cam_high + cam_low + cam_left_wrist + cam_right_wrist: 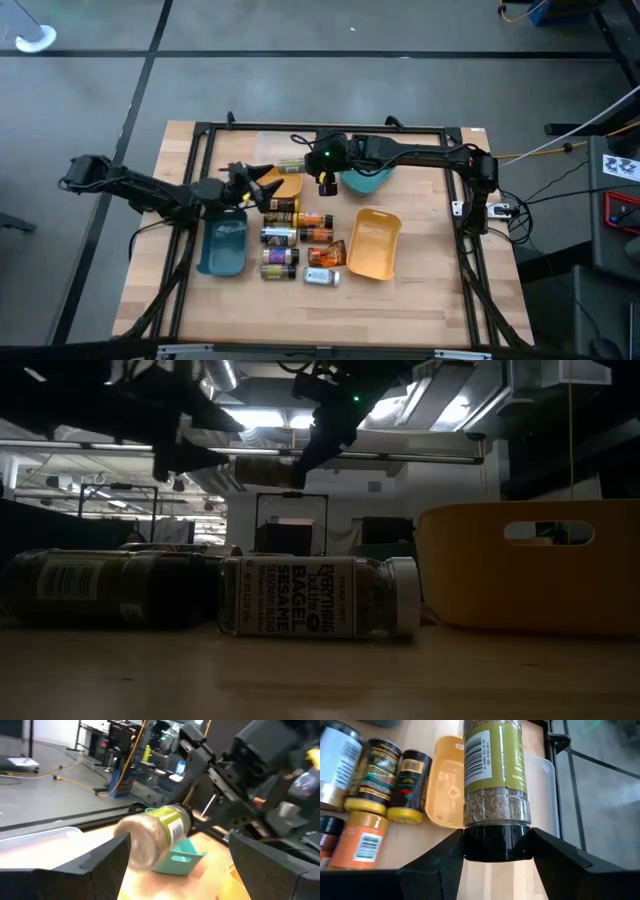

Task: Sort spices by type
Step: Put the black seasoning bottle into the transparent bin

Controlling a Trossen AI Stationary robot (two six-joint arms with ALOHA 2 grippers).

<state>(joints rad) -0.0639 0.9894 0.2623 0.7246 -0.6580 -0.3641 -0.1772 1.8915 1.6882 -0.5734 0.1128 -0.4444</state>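
Observation:
A spice jar point(492, 775) with a green label and a black cap hangs in the air over the table's far middle, with my right gripper point(495, 851) shut on it. My left gripper point(175, 865) is open just left of the jar's free bottom end point(140, 845); whether a finger touches the jar I cannot tell. In the high view the held jar point(292, 165) lies between my two grippers. Several other spice jars point(290, 235) lie on their sides mid-table, among them a white-labelled one point(310, 595). My right gripper pinches the jar's black cap point(495, 842) between its two fingers, one on each side. The fingers come from the table's right, and the jar sticks out beyond them along their line. The jar is lifted clear and lies about level, its bottom toward my left gripper.
A blue tray point(225, 245) sits left of the jars and an orange tray point(372, 245) to their right. A teal tray point(365, 182), a small yellow tray point(288, 186) and a clear tray point(262, 145) stand farther back. A black frame point(200, 130) borders the table.

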